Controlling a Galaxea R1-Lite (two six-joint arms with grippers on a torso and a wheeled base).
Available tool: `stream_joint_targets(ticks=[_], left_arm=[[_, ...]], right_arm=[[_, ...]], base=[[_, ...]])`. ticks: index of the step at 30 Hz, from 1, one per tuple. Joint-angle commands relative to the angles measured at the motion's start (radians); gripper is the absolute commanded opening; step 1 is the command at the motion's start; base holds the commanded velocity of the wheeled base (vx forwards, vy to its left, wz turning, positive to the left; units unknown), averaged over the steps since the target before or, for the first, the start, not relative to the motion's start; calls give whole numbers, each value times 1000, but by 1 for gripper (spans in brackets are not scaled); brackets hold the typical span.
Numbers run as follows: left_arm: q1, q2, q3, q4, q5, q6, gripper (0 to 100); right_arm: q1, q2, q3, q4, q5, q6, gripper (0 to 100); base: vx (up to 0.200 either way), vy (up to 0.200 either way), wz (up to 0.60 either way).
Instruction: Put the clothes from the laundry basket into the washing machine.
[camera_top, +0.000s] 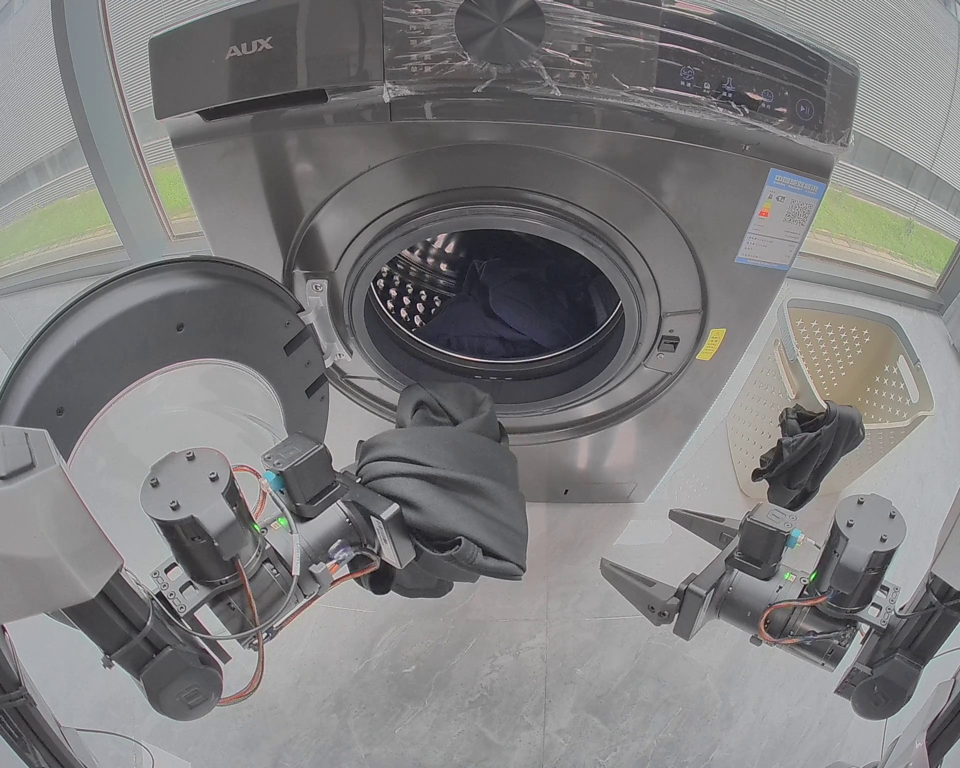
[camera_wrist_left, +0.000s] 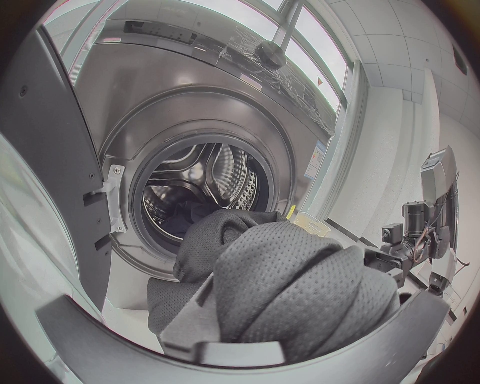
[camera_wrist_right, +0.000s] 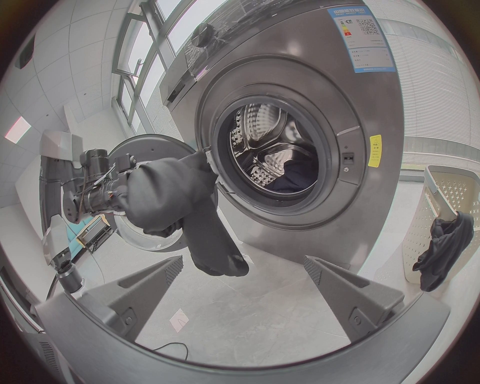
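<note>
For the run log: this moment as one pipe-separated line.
left gripper: shut on dark garment | right gripper: open, empty | drum: dark clothes inside | laundry basket: black garment over rim

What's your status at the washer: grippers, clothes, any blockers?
Left gripper shut on dark garment, held before the open drum. Right gripper open, empty. Another garment hangs on the basket rim. Door wide open, nothing blocking.

Windows (camera_top: 40, 120) over a grey floor (camera_top: 560, 680) show grass (camera_top: 885, 228).
</note>
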Motion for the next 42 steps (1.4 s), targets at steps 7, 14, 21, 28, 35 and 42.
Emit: stream_joint_targets(ticks=[7, 14, 21, 28, 35, 42], left_arm=[[-13, -4, 37, -8, 0, 3, 0], [-30, -1, 46, -8, -2, 3, 0], [-31, 5, 44, -8, 0, 6, 0], [-45, 27, 50, -8, 0, 6, 0], [-57, 48, 40, -8, 0, -2, 0], [-65, 168, -80, -6, -12, 15, 0]], right_arm=[[-23, 2, -4, 0, -2, 1, 100], [-11, 4, 3, 0, -4, 1, 100], [0, -6, 40, 2, 4, -2, 100], [98, -24, 152, 2, 26, -9, 100], [162, -38, 157, 0, 16, -9, 100], [178, -65, 154, 0, 13, -9, 100]], base=[[200, 0, 0], [200, 0, 0], [200, 0, 0], [57, 0, 0], [0, 0, 0], [0, 0, 0]])
